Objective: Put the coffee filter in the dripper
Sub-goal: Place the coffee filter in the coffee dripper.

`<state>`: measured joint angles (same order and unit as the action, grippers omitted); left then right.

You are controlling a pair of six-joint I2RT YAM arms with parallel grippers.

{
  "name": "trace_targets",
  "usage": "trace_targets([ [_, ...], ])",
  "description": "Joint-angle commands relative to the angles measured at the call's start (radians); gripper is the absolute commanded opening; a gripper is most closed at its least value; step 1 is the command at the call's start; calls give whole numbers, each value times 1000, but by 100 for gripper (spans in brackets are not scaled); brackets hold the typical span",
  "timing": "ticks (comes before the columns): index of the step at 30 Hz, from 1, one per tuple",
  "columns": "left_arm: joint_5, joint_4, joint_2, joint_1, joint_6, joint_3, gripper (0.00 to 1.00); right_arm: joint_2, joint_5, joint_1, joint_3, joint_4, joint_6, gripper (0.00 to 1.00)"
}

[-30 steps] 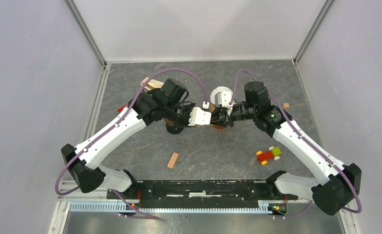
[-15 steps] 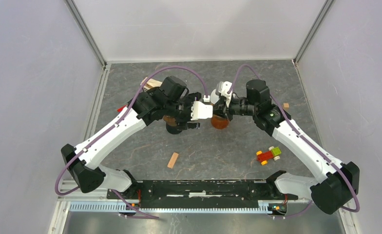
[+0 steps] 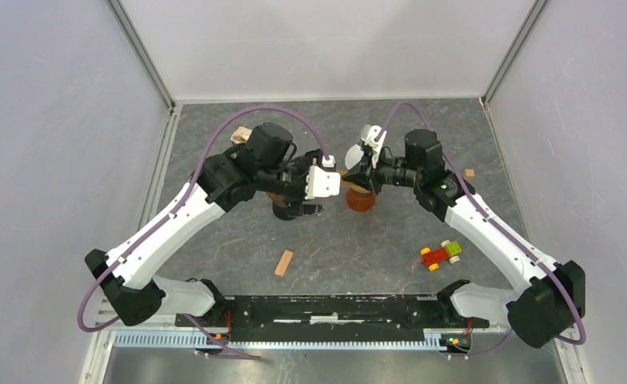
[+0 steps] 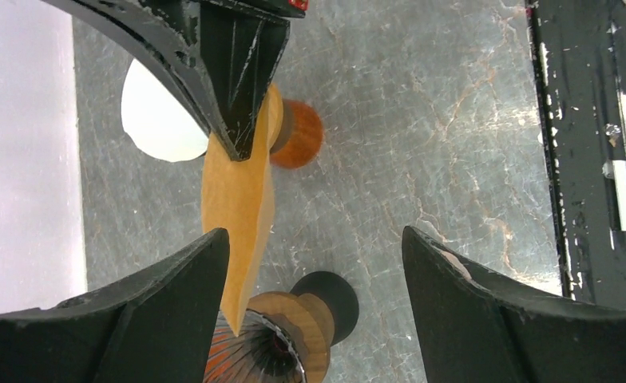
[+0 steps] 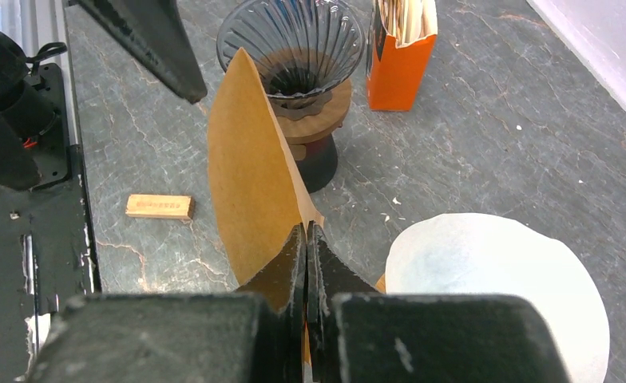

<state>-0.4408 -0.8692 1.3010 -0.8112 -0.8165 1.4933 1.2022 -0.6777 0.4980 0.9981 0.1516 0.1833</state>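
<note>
Right gripper (image 5: 305, 239) pinched shut on filter (image 5: 250, 191), upright, edge just beside dripper (image 5: 294, 40) rim. Left gripper (image 4: 316, 235) wide, seemingly not touching filter. Block (image 5: 160, 207) well apart, toward table (image 5: 469, 152) near edge.

Crowded around the dripper (image 5: 302, 48): orange box (image 5: 402, 60) just beside it, coffee filter (image 5: 250, 199) edge-on before its rim, left gripper (image 4: 316, 239) spread wide above. Bare floor from there toward the wooden block (image 5: 160, 207)
</note>
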Motion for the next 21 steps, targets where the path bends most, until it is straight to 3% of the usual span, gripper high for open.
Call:
trace_targets([
  [1,-74,-4,6,-5,-4,27,84,-6,-13,-1,5,-47,-27,0],
  [14,-59,12,110,-5,-67,50,79,-9,-23,-3,20,-44,-37,0],
  [16,-70,19,123,-6,-70,45,75,-5,-21,-6,24,-48,-48,0],
  [21,-106,34,132,-16,-69,1,55,4,10,-13,45,-49,-77,0],
])
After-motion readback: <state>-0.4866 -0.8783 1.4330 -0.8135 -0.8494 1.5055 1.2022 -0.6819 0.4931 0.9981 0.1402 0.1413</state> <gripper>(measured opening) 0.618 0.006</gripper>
